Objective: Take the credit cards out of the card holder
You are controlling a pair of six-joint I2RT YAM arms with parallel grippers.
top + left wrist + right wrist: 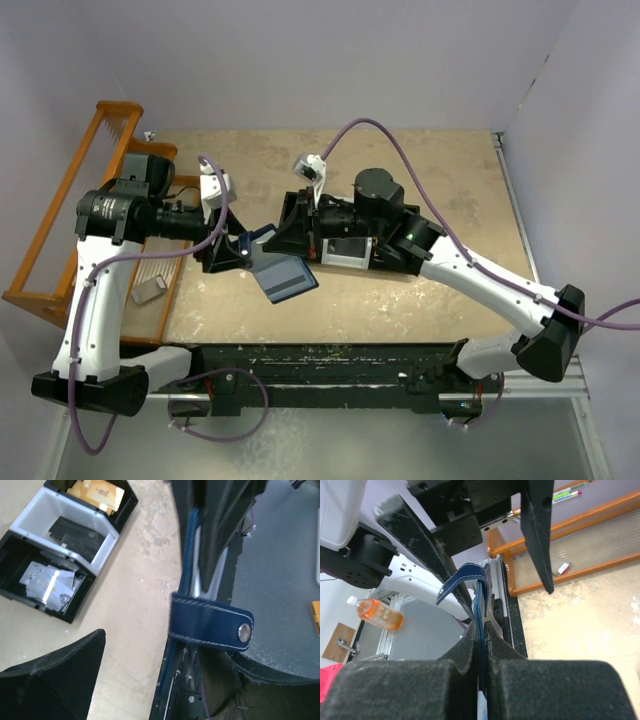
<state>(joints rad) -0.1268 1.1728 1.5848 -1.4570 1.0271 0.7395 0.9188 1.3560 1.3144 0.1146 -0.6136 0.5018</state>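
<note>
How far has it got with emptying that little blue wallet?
Gold cards, black cards and silver cards already lie in the tray. Now the right claw is shut on the blue card holder, its strap unsnapped. Whether cards remain inside is hidden, so more pulling may be left.

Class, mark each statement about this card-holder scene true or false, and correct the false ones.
1. The right gripper is shut on the card holder. True.
2. The left gripper is clamped shut. False: its fingers stand apart, open.
3. Gold cards lie in an end compartment of the black tray. True.
4. The card holder lies inside the tray. False: it is outside the tray, gripped by the right gripper.
</note>
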